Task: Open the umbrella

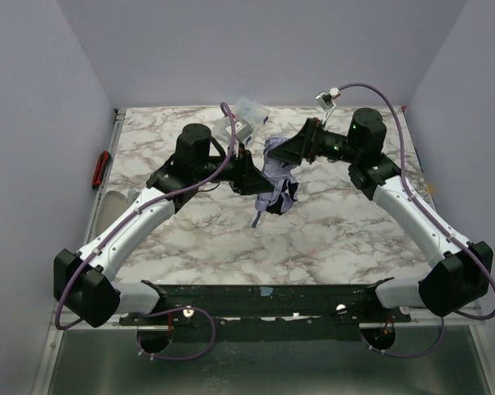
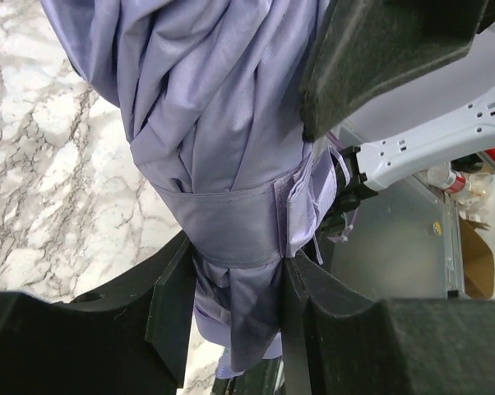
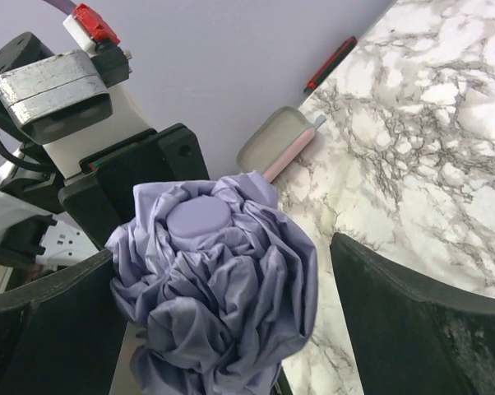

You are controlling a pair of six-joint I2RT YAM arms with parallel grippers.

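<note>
And the left gripper (image 2: 235, 317) is clamping the umbrella (image 2: 206, 123), its fingers (image 2: 173, 304) pressing both sides of the folded lavender bundle, holding it up over the middle of the marble table (image 1: 338, 239). Now the right gripper (image 3: 231, 309) is gaping wide above the table too, jaws flanking the umbrella's bunched end, which is sitting in the gap between them

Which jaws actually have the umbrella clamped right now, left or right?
The left jaws: they pinch the folded umbrella just by its strap. The right jaws stand wide open around its bunched end, not gripping.
</note>
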